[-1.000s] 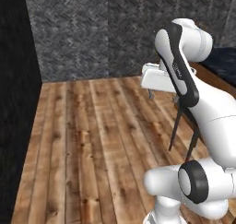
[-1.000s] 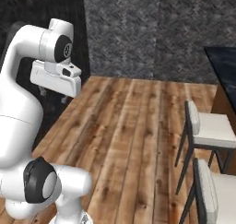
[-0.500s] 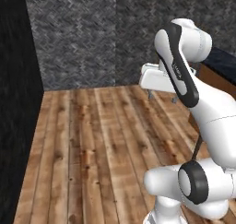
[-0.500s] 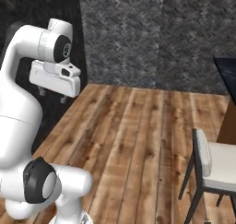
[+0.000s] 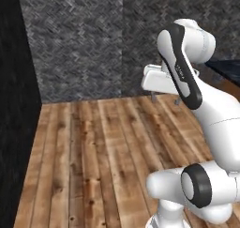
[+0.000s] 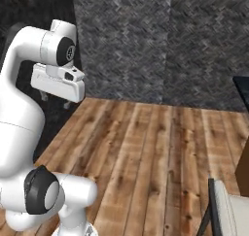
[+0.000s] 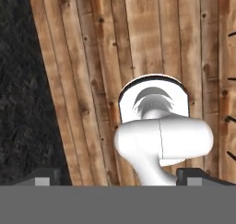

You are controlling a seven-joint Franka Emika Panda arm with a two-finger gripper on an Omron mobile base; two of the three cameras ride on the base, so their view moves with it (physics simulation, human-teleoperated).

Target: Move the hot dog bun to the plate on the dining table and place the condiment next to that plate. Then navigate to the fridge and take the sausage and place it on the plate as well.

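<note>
My gripper [image 5: 165, 99] hangs from the raised, folded arm with its jaws wide open and nothing between them. From the other side the gripper [image 6: 55, 100] shows below the white hand, high over the floor. In the hand view the gripper [image 7: 118, 177] points straight down at the wooden planks and my own base. The hot dog bun, plate, condiment, sausage, fridge and dining table are out of view.
A wooden plank floor [image 5: 93, 147] runs to a grey herringbone wall [image 6: 146, 45]. A black wall [image 5: 16, 105] closes the left side. A dark countertop [image 6: 243, 87] juts in at the right, with a white-seated chair [image 6: 228, 213] below it.
The whole picture has shifted: the base has driven forward, so the chairs and counter slid rightward and mostly out of frame. The arm keeps its pose and the gripper stays open.
</note>
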